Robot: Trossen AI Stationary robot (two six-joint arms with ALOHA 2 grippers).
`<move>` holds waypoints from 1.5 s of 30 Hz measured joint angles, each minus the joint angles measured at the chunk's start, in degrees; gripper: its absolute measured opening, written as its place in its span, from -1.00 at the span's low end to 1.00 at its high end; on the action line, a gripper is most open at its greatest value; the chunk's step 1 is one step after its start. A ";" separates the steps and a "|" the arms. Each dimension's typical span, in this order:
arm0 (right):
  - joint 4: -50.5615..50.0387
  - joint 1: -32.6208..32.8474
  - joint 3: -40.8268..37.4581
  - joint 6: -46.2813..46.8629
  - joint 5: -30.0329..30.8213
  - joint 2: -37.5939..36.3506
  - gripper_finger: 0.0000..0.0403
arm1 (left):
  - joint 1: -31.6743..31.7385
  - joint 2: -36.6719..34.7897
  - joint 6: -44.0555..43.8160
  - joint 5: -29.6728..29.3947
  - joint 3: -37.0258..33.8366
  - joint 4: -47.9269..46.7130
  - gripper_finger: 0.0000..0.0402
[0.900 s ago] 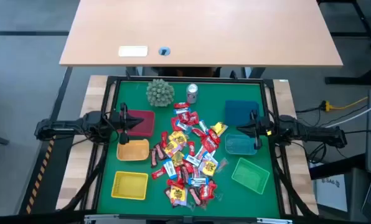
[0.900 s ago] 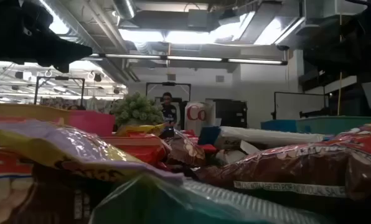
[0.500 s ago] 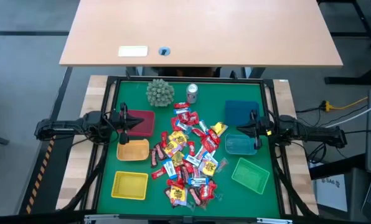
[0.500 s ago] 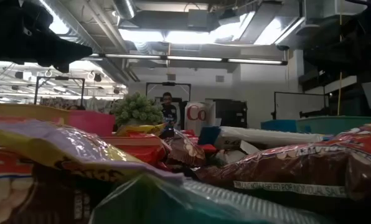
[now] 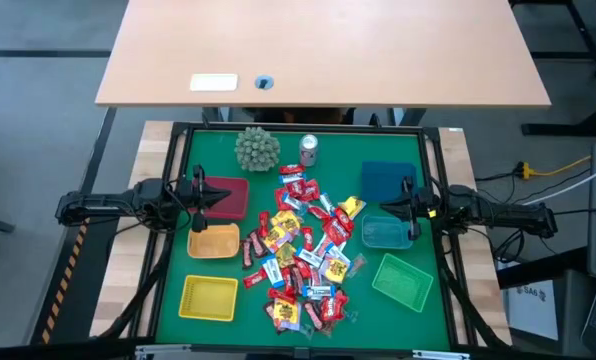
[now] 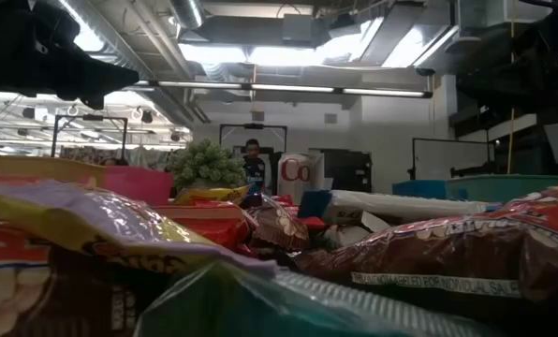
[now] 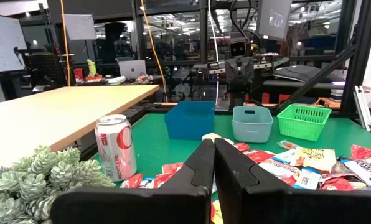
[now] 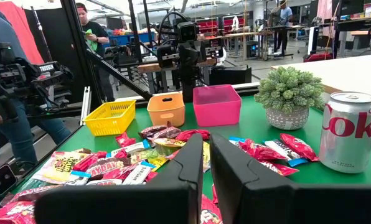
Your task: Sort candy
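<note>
The candy [image 5: 303, 255] lies in a loose heap of several red, yellow, blue-white and brown wrapped sweets on the middle of the green mat; it also shows as candy [image 7: 310, 171], candy [image 8: 129, 165] and close-up candy [image 6: 447, 248]. My left gripper [image 5: 208, 196] hovers at the mat's left side, by the red basket, fingers shut together [image 7: 213, 144] and pointing at the heap. My right gripper [image 5: 388, 208] hovers at the mat's right side, by the pale teal basket, fingers all but closed with only a slit between them [image 8: 206, 142]. Neither touches anything.
Left of the heap stand a red basket [image 5: 228, 197], an orange basket [image 5: 213, 241] and a yellow basket [image 5: 209, 297]; right of it a dark blue basket [image 5: 388, 180], a pale teal basket [image 5: 385, 233] and a green basket [image 5: 402, 281]. A silver can [image 5: 308, 149] and a potted green plant [image 5: 257, 148] sit at the far edge.
</note>
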 joint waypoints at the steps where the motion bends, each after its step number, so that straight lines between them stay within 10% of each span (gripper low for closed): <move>1: -0.01 -0.01 0.01 0.00 0.01 0.00 -0.85 | -0.01 0.00 0.00 0.02 0.00 0.01 -0.99; 45: 10.79 0.00 -0.07 7.76 2.49 0.02 -0.72 | -0.01 0.00 0.00 0.01 -0.02 0.02 -0.99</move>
